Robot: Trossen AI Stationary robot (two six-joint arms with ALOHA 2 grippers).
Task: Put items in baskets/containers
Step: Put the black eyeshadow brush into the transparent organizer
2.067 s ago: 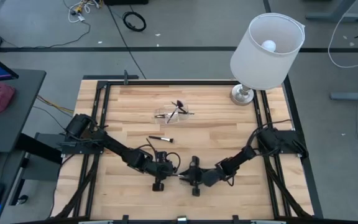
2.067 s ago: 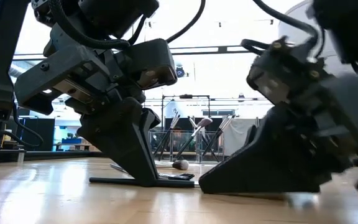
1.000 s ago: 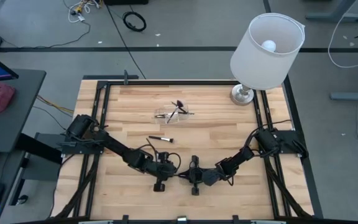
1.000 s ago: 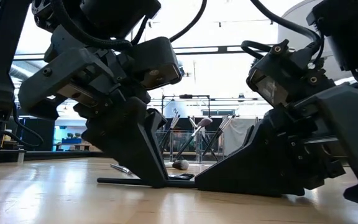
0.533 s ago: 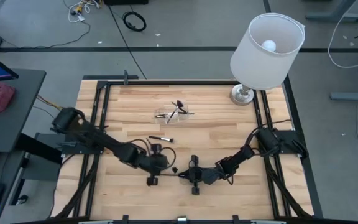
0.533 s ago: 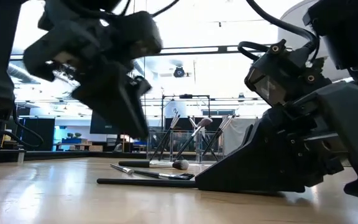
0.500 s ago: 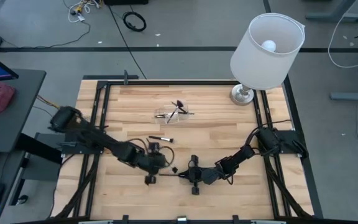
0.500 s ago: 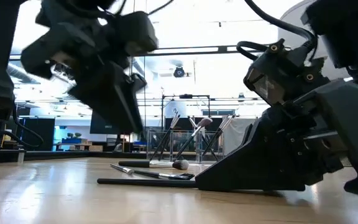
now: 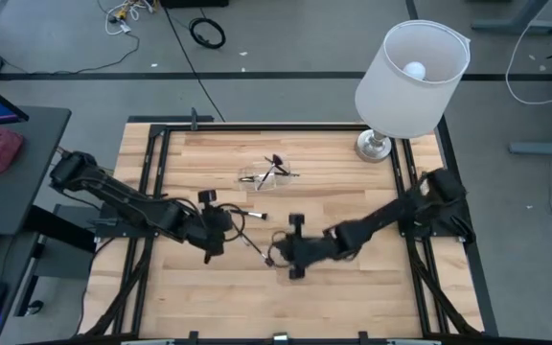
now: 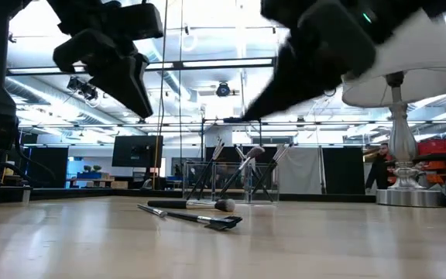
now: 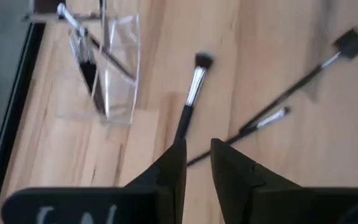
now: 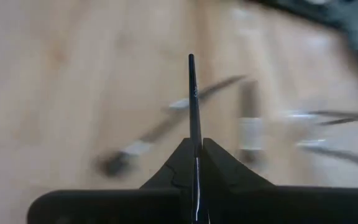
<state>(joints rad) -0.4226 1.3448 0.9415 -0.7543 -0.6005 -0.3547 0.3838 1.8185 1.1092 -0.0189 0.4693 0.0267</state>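
Note:
A clear container [image 9: 260, 178] stands at the table's far middle with several brushes leaning in it [image 10: 238, 180]. A round-headed brush [image 11: 192, 84] and a long flat-headed brush [image 11: 303, 78] lie flat on the wood near it. My left gripper [image 11: 197, 155] hovers above them, slightly open with nothing between its fingers, high at the left in the low view [image 10: 134, 85]. My right gripper [image 12: 196, 152] is shut on another thin brush [image 12: 192, 93] and hangs above the table [image 10: 285, 89], right of the left gripper [image 9: 228, 226]. My right gripper pinches the thin dark handle [image 12: 194, 144] of a brush between its two fingers. The handle lies along the fingers and sticks out past their tips, its free end [image 10: 229, 120] toward the table's left. The brush is lifted clear of the table.
A lamp with a white shade [image 9: 412, 79] stands on a metal base [image 9: 374, 146] at the far right corner. Black rails [image 9: 151, 182] run along the table's left and right sides. Bare wood lies along the near edge [image 9: 276, 307].
My left gripper has come off the brush that lay between the two grippers, risen and gone toward the table's left and far side. My right gripper has lifted that brush clear of the wood and moved a little toward the far edge.

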